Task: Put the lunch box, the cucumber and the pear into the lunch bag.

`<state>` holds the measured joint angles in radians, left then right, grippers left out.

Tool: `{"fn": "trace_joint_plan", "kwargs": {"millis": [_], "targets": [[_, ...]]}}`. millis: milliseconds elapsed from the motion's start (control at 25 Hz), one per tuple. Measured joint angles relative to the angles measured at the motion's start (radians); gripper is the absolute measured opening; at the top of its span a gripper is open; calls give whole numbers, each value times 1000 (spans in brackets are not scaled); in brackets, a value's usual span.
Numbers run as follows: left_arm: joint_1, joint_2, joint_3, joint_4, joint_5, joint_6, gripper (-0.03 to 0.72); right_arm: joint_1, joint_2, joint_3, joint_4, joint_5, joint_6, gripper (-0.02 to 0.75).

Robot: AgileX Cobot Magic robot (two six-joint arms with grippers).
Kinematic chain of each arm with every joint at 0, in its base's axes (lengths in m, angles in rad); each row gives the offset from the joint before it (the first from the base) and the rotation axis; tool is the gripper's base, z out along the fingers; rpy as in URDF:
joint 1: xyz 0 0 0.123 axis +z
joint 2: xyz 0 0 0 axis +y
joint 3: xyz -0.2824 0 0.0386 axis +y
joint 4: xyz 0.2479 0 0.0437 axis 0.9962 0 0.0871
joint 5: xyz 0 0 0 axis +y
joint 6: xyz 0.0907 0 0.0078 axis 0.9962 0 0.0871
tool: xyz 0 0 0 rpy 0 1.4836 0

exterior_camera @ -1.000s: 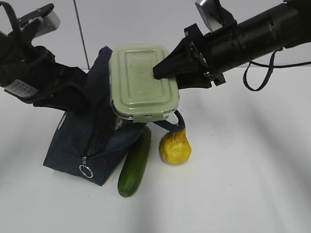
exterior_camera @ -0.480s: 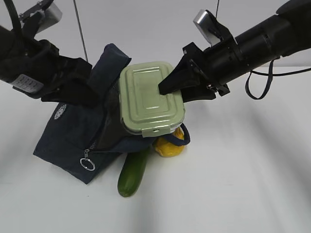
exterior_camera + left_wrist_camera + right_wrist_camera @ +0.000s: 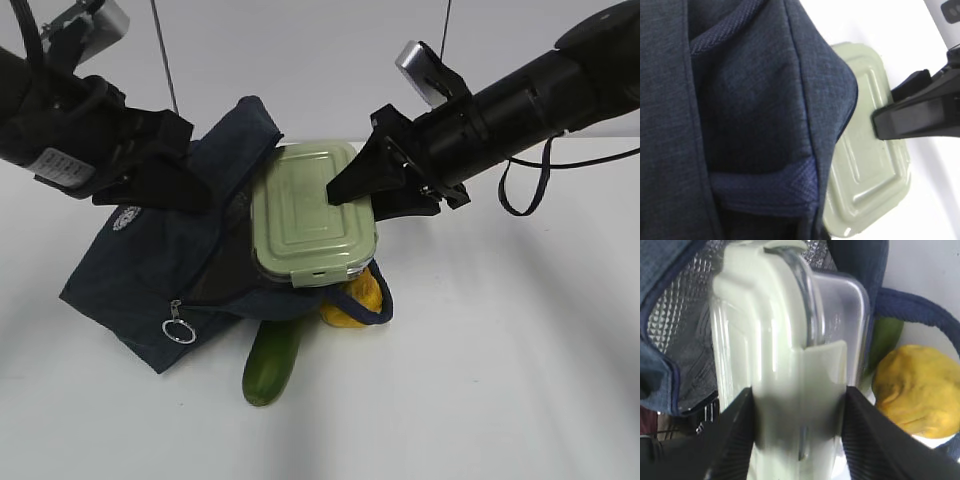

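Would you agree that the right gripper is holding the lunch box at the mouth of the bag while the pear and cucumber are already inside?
Not quite: the pear and cucumber are outside on the table, as the exterior view shows. The right gripper does hold the lunch box at the mouth of the bag.

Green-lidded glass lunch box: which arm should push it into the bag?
Right. Its claw is shut on the green-lidded glass lunch box, poised at the navy fabric lunch bag's foil-lined mouth. The left claw seems to be holding the bag up.
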<state>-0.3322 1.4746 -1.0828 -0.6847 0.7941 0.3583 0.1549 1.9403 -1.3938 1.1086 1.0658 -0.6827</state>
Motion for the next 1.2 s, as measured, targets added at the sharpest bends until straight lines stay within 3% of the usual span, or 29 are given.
{"fn": "trace_joint_plan", "kwargs": {"millis": [440,1200], "targets": [[0,0,0,-66,-3,57,1,101,2,-40,3,-107,0,384],[0,7,0,-102,-27,60,1,196,134,-94,112,-133,-56,384]]}}
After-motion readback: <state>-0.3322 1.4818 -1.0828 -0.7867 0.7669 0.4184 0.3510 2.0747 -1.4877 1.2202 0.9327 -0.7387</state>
